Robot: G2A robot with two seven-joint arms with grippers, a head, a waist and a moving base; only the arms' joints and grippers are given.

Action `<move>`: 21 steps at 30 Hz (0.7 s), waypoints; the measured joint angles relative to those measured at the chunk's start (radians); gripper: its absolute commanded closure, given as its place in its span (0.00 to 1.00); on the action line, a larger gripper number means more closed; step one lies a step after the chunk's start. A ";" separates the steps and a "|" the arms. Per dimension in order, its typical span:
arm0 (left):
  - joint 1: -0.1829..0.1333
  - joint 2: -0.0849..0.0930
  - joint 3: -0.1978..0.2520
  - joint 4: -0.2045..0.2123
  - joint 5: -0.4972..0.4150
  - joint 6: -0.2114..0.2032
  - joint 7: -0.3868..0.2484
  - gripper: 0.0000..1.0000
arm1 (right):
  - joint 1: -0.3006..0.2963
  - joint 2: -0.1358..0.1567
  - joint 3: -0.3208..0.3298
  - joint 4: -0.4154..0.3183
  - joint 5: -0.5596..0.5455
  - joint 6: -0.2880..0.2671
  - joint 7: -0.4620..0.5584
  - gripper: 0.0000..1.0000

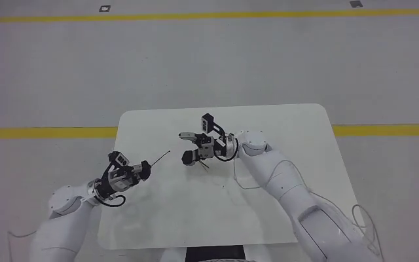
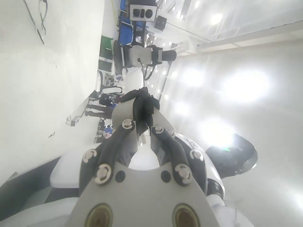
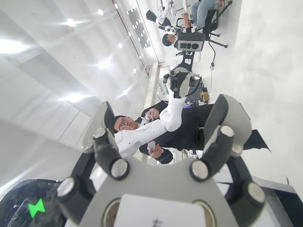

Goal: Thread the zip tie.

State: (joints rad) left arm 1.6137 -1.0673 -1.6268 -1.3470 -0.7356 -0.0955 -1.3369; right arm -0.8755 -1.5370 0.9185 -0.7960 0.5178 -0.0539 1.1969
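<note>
A thin black zip tie (image 1: 160,158) sticks out of my left gripper (image 1: 145,169), slanting up toward the table's middle. In the left wrist view the gripper (image 2: 143,109) is shut on the tie's black end (image 2: 142,119). My right gripper (image 1: 188,147) hovers over the table's centre a short way beyond the tie's free tip, facing it. Its two fingers (image 3: 220,116) stand wide apart with nothing between them, the gripper (image 3: 165,116) being open. The tie's tip and the right gripper are apart.
The white table (image 1: 294,131) carries a few loose black zip ties (image 1: 204,165) just below the right gripper; they lie flat on the surface, as the left wrist view shows (image 2: 27,8). Bare tabletop lies to the right and along the front edge.
</note>
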 measured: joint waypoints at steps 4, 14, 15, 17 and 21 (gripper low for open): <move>0.000 -0.001 0.011 -0.008 0.001 0.013 0.011 1.00 | -0.006 0.000 0.000 -0.001 0.002 0.005 -0.004 0.00; -0.003 0.018 0.041 -0.012 -0.005 0.074 -0.054 1.00 | -0.042 -0.008 0.003 0.028 0.126 0.017 0.075 0.32; -0.002 0.020 0.047 -0.017 -0.001 0.075 -0.053 1.00 | -0.041 -0.010 0.000 0.035 0.132 0.015 0.080 0.53; 0.000 0.022 0.050 -0.019 0.002 0.076 -0.053 1.00 | -0.037 -0.015 -0.009 0.051 0.143 0.010 0.089 0.56; -0.001 0.022 0.050 -0.019 0.002 0.076 -0.053 1.00 | -0.026 -0.027 -0.030 0.078 0.156 -0.002 0.099 0.64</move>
State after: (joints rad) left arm 1.6132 -1.0456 -1.5771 -1.3656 -0.7339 -0.0197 -1.3900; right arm -0.9016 -1.5644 0.8884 -0.7184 0.6737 -0.0559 1.2961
